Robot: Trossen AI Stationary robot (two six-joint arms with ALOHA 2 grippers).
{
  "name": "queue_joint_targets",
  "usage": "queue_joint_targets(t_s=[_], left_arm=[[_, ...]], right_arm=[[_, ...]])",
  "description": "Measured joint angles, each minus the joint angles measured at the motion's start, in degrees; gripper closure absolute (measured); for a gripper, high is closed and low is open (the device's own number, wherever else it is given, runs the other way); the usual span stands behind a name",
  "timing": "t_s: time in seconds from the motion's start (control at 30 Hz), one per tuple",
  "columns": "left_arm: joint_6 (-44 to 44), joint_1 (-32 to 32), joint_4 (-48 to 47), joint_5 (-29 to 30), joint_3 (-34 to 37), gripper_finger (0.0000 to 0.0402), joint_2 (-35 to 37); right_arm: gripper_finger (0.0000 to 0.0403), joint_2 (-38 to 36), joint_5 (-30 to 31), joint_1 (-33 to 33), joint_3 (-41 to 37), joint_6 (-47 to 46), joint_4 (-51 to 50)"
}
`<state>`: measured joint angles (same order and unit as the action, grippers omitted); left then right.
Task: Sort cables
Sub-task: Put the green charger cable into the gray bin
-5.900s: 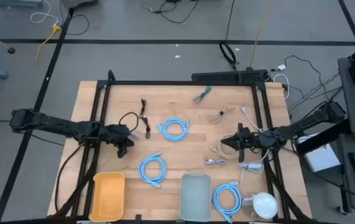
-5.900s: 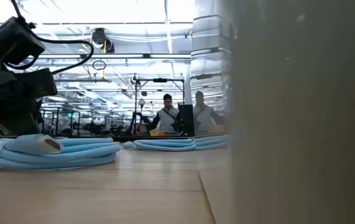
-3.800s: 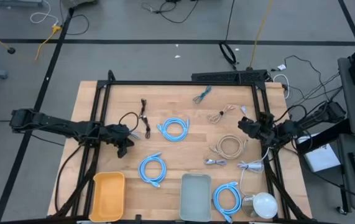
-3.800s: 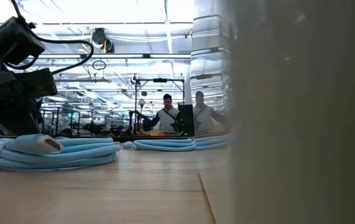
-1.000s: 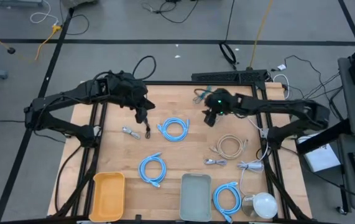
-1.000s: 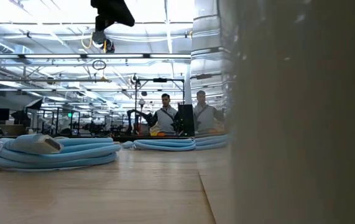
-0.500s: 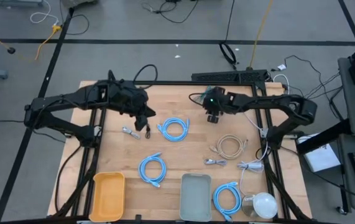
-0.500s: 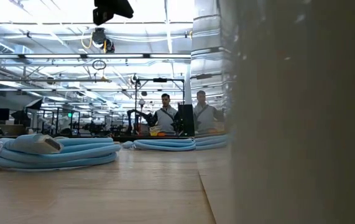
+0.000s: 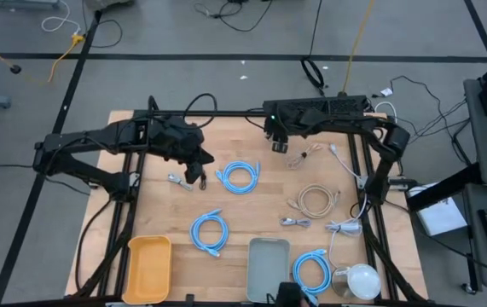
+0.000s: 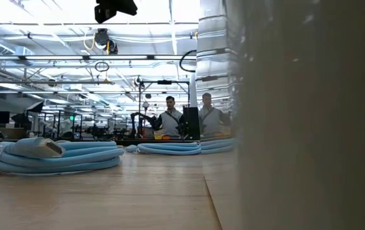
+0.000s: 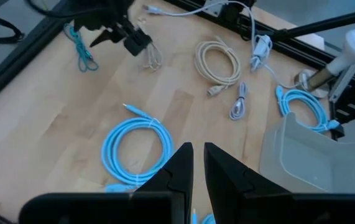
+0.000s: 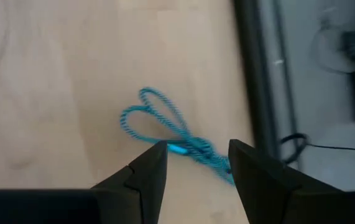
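Your right gripper (image 12: pixel 193 163) is hovering with its fingers partly open above the teal cable (image 12: pixel 171 135), which lies near the far edge of the wooden table (image 9: pixel 252 213), close to the black frame rail; so the step in hand is, I judge, the reach for this cable, not yet a grasp. Your next move calls for lowering straight down until the fingers stand on both sides of the thin bundle, then closing, with care not to touch the rail. Your left gripper (image 11: pixel 198 163) hangs over the left part of the table with its fingers nearly pressed together, and I see nothing held between them. The other cables are not sorted: light-blue loops (image 9: pixel 238 177) in the middle, a beige coil (image 9: pixel 315 201) and small grey bundles at the right. The yellow bin (image 9: pixel 148 269) and the grey bin (image 9: pixel 268 269) stand at the near edge. In the low view, people (image 10: pixel 171 121) are far behind in a large bright hall.
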<state>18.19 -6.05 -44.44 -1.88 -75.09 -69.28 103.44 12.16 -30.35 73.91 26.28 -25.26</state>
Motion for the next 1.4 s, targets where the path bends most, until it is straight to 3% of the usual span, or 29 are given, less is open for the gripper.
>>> queue_joint_targets(t_s=[0.23,0.6,1.1,1.4], left_arm=[[0.4,2.9,-0.4,1.7,0.0,0.036,0.0],[1.3,4.6,-0.3,2.5,0.0,0.036,0.0],[3.6,7.4,-0.3,5.0,0.0,0.036,0.0],[4.7,7.4,0.7,5.0,0.0,0.036,0.0]], right_arm=[[0.0238,1.6,-10.9,-1.7,1.9,2.5,-10.8],[0.0238,1.6,-7.8,-2.0,1.6,9.3,-2.5],[0.0239,6.0,-7.2,-3.0,1.6,9.7,-0.7],[0.0274,6.1,-7.5,-3.0,1.6,10.2,-1.1]])
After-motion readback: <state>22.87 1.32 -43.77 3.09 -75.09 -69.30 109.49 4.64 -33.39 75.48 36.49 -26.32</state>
